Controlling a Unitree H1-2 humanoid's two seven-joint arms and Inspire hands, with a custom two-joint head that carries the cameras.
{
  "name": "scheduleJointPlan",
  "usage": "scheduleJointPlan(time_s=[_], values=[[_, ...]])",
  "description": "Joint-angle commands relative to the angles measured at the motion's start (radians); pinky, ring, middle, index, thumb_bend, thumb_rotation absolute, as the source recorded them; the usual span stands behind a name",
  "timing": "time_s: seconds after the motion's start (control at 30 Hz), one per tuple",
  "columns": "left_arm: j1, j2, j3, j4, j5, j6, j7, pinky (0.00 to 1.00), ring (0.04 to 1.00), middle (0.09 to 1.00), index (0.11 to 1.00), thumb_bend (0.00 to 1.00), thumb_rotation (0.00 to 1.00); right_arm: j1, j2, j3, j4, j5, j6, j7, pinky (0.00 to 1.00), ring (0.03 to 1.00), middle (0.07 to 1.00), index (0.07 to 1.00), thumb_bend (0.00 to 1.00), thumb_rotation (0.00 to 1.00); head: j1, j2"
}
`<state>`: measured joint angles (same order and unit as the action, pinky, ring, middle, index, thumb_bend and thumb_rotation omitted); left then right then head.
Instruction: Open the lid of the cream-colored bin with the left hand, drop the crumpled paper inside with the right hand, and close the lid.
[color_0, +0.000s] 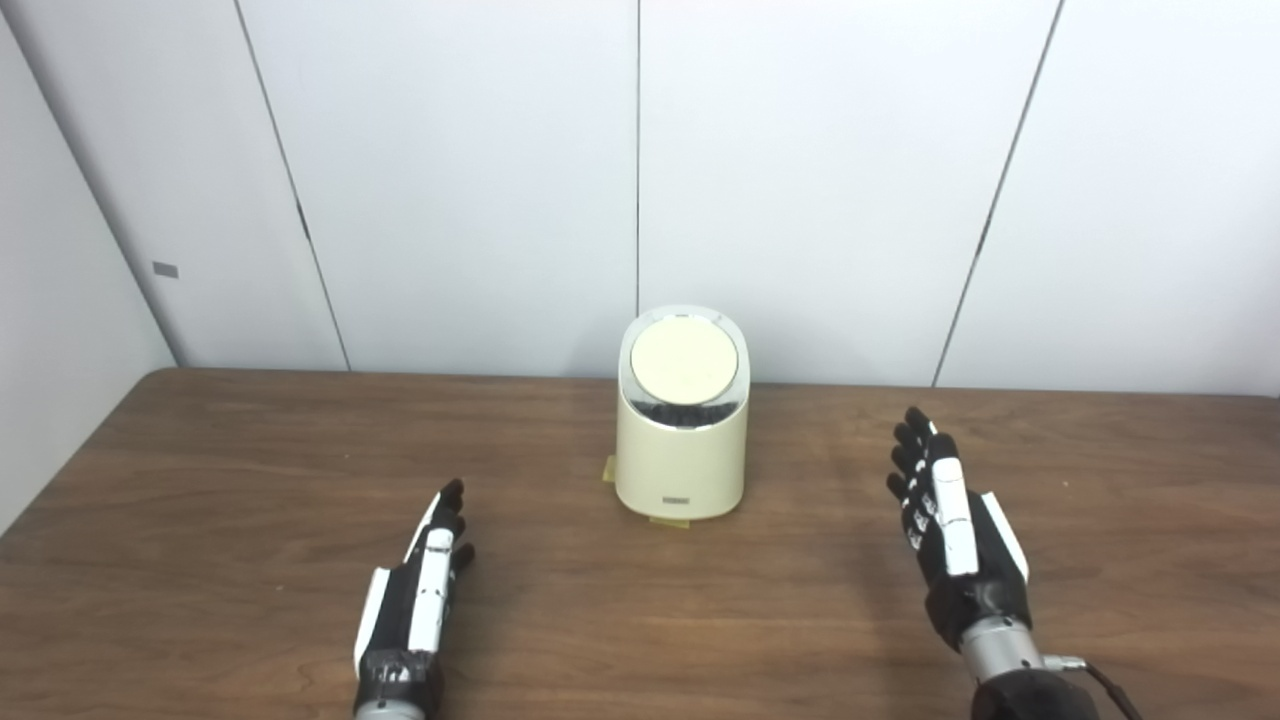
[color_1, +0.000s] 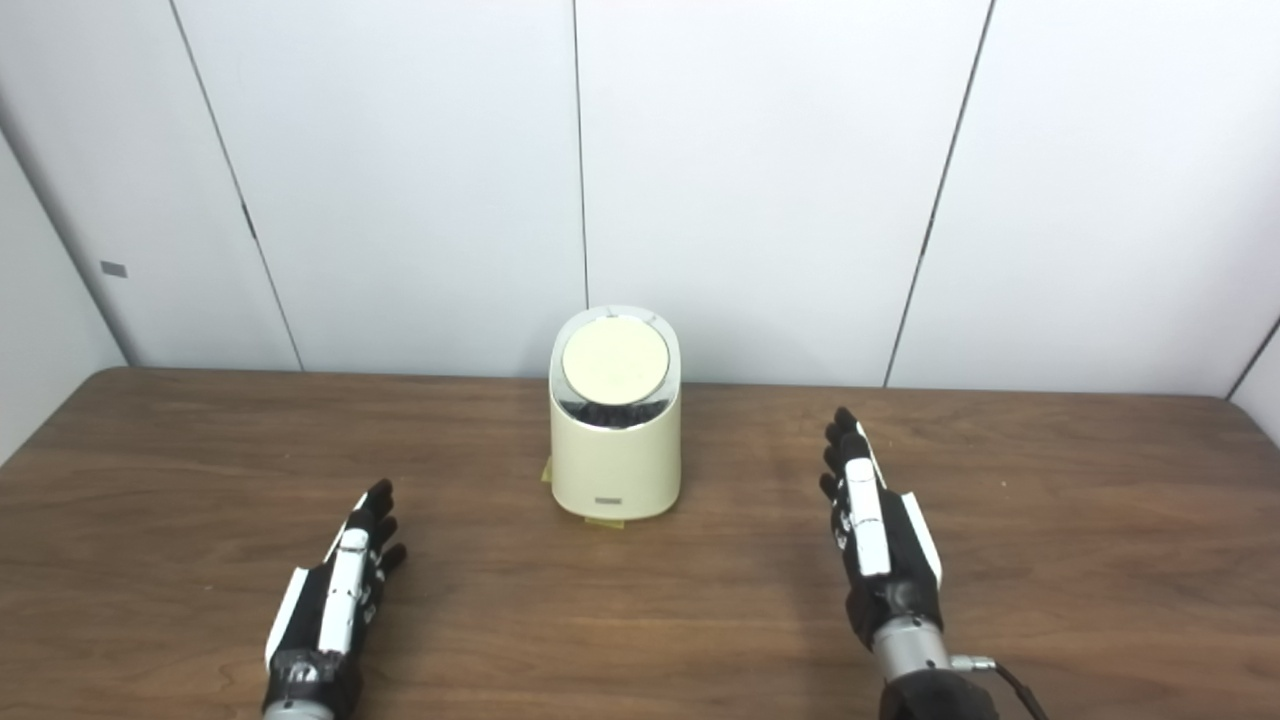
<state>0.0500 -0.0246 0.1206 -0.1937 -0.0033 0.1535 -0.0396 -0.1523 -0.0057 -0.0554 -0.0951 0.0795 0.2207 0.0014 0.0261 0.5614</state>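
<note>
A cream-colored bin (color_0: 682, 455) stands upright at the table's middle, toward the back. Its round lid (color_0: 684, 359) lies slanted and closed on top, ringed by a shiny band. My left hand (color_0: 418, 600) rests low over the table, left of and nearer than the bin, open with fingers stretched forward and nothing in it. My right hand (color_0: 950, 525) hovers to the bin's right, also open and empty, fingers pointing away from me. No crumpled paper shows in either view.
The brown wooden table (color_0: 200, 480) spreads wide on both sides of the bin. White wall panels (color_0: 800, 180) rise directly behind its far edge. Small yellowish tape pieces (color_0: 668, 521) stick out at the bin's base.
</note>
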Motion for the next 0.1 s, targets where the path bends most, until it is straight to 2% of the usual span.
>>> scheduleJointPlan(time_s=[0.0,0.07], values=[[-0.013,0.011,0.007,0.038,-0.029,-0.005,0.000,1.00,1.000,1.000,1.000,0.33,1.00,-0.030,0.007,0.000,0.006,-0.005,-0.082,-0.005,1.00,1.000,0.992,0.996,0.53,1.00,-0.003,-0.005],[-0.017,0.018,0.008,0.047,-0.047,-0.004,0.000,1.00,1.000,1.000,1.000,0.32,1.00,-0.033,0.010,0.002,0.031,-0.015,-0.115,-0.012,1.00,1.000,0.996,0.992,0.54,1.00,-0.005,-0.006]])
